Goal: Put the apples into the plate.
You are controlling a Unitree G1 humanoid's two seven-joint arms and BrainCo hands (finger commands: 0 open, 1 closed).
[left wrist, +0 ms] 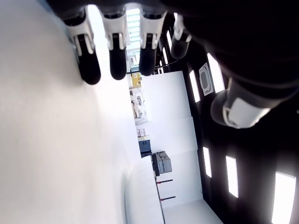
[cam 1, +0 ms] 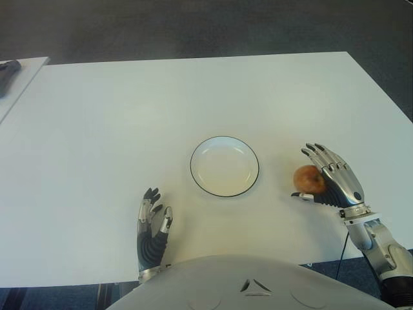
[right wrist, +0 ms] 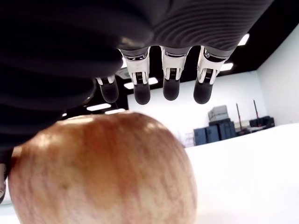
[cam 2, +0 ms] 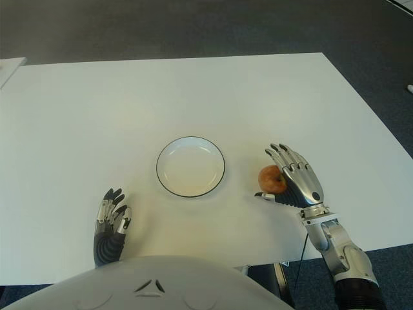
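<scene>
Right hand cupping the apple beside the plate

Right hand [cam 1: 332, 177] fingers [right wrist: 170, 81] are spread, not closed, around the apple [cam 1: 309, 179] on the worktop [cam 1: 97, 129], just right of the plate [cam 1: 224, 166]. Left hand [cam 1: 152, 229] sits left of the plate, fingers relaxed, holding nothing.

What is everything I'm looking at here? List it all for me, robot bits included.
table: one, white, fills most of the view.
plate: one, white with a dark rim, empty, at the table's middle.
apple: one, red and yellow, to the right of the plate, apart from it, against the right hand's palm.
second table: one edge, white, far left, with a dark object on it.
floor: dark grey, beyond the table.
left hand: one, grey and black, near the table's front edge, left of the plate, fingers relaxed, holding nothing.
right hand: one, grey and black, cupped beside the apple, fingers extended, not closed.
</scene>
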